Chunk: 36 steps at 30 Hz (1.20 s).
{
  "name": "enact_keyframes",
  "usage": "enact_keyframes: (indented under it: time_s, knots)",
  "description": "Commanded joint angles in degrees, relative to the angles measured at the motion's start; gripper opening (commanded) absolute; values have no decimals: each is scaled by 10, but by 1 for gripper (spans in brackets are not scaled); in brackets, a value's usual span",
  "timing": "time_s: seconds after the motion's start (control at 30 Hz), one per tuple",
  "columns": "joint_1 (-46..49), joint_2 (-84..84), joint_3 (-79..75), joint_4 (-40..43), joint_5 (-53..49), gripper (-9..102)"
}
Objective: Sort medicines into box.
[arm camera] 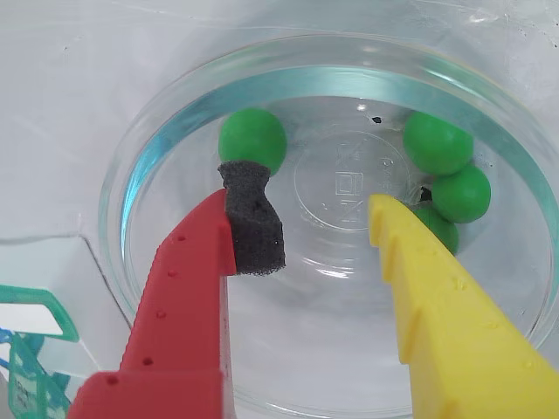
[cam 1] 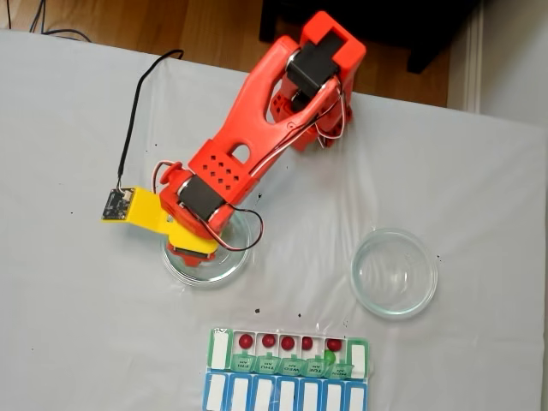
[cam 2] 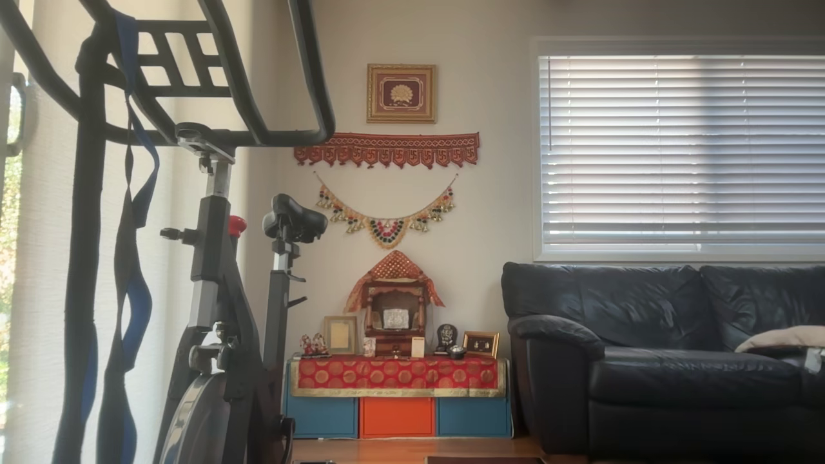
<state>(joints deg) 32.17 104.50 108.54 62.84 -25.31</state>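
Nearest the fixed camera lay a blue-framed row (cam 1: 285, 396) of white lids, and just beyond it the box (cam 1: 289, 354), long and white with translucent green lids hinged open. Five dark red balls (cam 1: 269, 341) sat one to a compartment, and one green ball (cam 1: 329, 355) lay low in the rightmost of them. Farther back stood two glass dishes: a bare one (cam 1: 394, 272) on the right, and on the left a dish (arm camera: 140, 166) beneath the red arm (cam 1: 257, 128). In the wrist view, four bright green balls (arm camera: 252, 140) lay in that dish, one left, three clustered right. The gripper (arm camera: 319, 223) hung over them, its red and yellow jaws apart, holding nothing; a black foam pad (arm camera: 253, 218) partly covered the left ball.
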Motion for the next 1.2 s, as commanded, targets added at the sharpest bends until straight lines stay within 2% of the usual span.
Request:
enact_keyframes:
  time_s: [0.0,0.53,1.17]
  knots:
    - [7,29,-11,-4,15,20]
    - [5,17,5,-41,91,19]
    - [4,-22,-6,-72,117,19]
